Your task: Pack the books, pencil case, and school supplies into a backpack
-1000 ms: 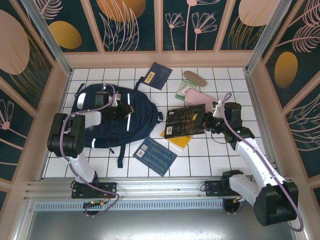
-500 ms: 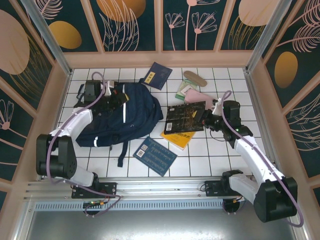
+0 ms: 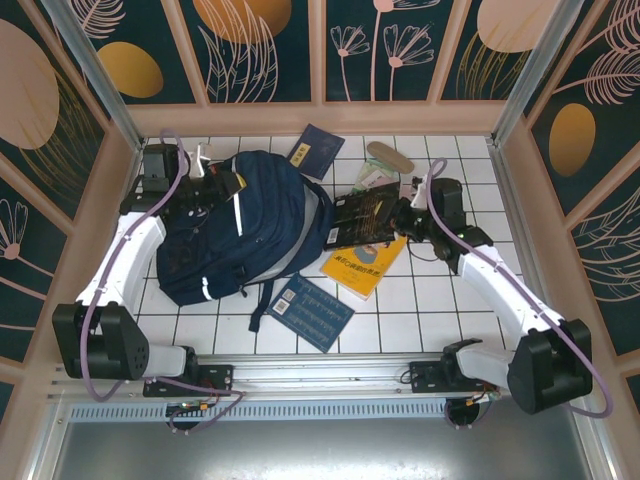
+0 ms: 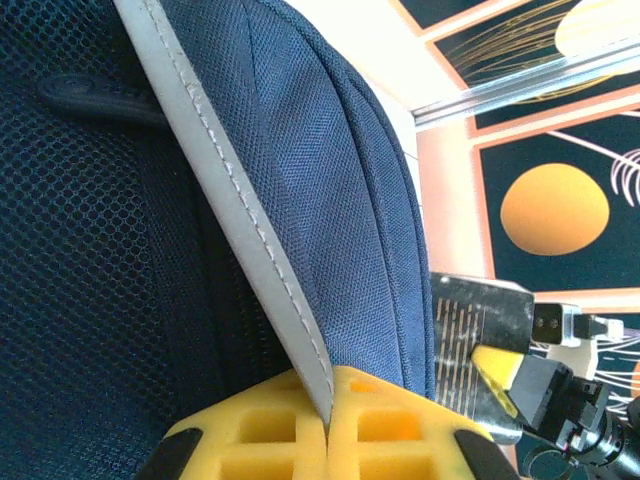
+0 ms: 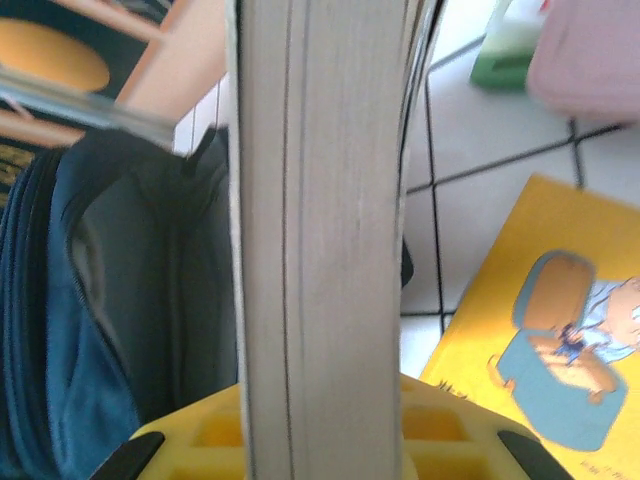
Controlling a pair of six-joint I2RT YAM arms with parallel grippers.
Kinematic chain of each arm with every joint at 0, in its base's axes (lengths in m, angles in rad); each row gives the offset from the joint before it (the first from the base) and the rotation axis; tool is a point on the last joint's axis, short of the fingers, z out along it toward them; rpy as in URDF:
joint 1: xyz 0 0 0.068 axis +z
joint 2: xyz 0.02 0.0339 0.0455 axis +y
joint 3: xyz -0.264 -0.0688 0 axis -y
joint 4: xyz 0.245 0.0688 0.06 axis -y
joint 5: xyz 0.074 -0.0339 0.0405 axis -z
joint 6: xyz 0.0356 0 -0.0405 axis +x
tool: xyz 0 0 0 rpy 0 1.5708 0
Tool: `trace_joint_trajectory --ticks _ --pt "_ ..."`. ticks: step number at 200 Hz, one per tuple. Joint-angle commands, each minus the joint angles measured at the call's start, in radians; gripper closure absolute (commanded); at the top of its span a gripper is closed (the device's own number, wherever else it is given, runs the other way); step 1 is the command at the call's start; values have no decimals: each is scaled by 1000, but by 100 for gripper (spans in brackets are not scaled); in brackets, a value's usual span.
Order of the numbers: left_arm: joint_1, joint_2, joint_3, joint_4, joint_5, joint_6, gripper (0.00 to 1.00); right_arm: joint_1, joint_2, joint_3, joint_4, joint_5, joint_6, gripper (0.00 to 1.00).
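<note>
The navy backpack (image 3: 240, 235) stands raised at the left, its mouth gaping toward the right (image 5: 100, 300). My left gripper (image 3: 222, 186) is shut on its white reflective stripe (image 4: 240, 220), which runs into the closed yellow jaws (image 4: 328, 420). My right gripper (image 3: 402, 216) is shut on the black book (image 3: 362, 218), held on edge with its page block (image 5: 320, 230) just beside the backpack's opening. On the tiles lie the yellow book (image 3: 365, 266), blue book (image 3: 310, 310) and navy booklet (image 3: 315, 150). The pink pencil case (image 5: 590, 50), green pack (image 5: 505, 50) and tan oval piece (image 3: 390, 155) lie behind.
Wooden-framed patterned walls (image 3: 320, 115) close in the white tiled floor at the back and both sides. A metal rail (image 3: 300, 365) runs along the near edge. Dark backpack straps (image 3: 262, 300) trail toward the blue book.
My left gripper has pulled the backpack's top up and toward the back left, standing it up and opening it. My right gripper has moved the black book toward the back.
</note>
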Motion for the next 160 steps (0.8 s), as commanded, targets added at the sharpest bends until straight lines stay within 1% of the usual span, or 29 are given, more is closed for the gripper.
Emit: trace_joint_trajectory --ticks 1,16,33,46,54,64,77,86,98,109,139,160 --pt "0 -57 72 65 135 -7 100 12 -135 56 49 109 -39 100" --pt "0 -54 86 90 168 -29 100 13 -139 65 82 29 -36 100" --pt "0 -53 104 102 191 -39 100 15 -91 99 94 -61 -28 100" --pt "0 -55 96 141 220 -68 100 18 -62 104 120 -98 -14 100" --pt "0 -57 94 140 216 -66 100 21 -54 105 126 -93 -13 100" --pt "0 -60 92 126 210 -53 100 25 -49 126 84 -41 -26 100" --pt "0 -67 78 127 209 -52 100 39 -60 170 -17 96 -58 100" --pt "0 -72 72 124 207 -51 100 50 -98 177 -54 192 -79 100" --pt "0 -77 66 128 208 -51 100 52 -144 178 -77 264 -96 100" --pt "0 -77 68 124 206 -45 100 54 -164 192 -103 296 -110 100" --pt "0 -65 84 114 200 -37 100 57 -158 249 -186 319 -132 100" --pt "0 -57 72 121 198 -41 100 67 -197 262 -230 421 -147 100"
